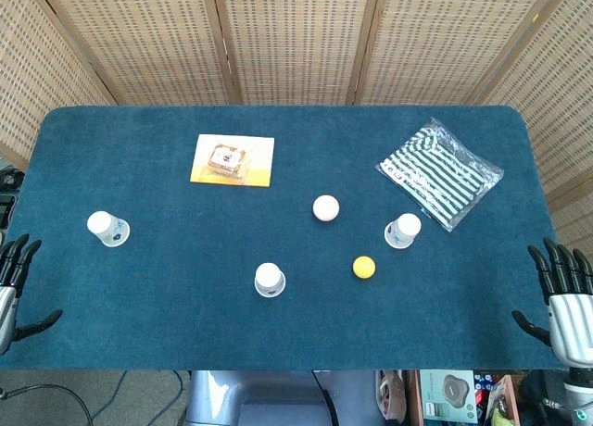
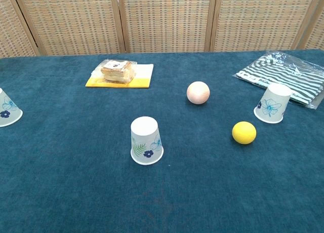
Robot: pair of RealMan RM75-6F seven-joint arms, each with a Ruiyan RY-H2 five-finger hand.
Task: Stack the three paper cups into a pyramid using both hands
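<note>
Left hand: your left hand (image 1: 13, 282) sits at the table's left edge in the head view, fingers spread and pointing up-table, thumb out to the side, holding nothing.
Right hand: your right hand (image 1: 565, 301) mirrors it at the right edge, fingers fanned apart, thumb angled inward, nothing in its grasp (neither hand shows in the chest view).
Left cup: a white paper cup (image 1: 108, 228) with blue flower print stands upside down on the blue table (image 1: 139, 343), up-table and to the right of your left hand, apart from it.
Middle cup: a second inverted cup (image 1: 270, 279), printed with a green leaf and a blue flower, stands near the front centre, well apart from both hands.
Right cup: the third cup (image 1: 403, 230), also inverted, stands just in front of the striped bag (image 1: 439, 171), well apart from your right hand.
Also on the table: a yellow ball (image 1: 364, 267) between the middle and right cups, a pale ball (image 1: 325, 207) behind it, and a wrapped snack on a yellow card (image 1: 233, 160) further back.
</note>
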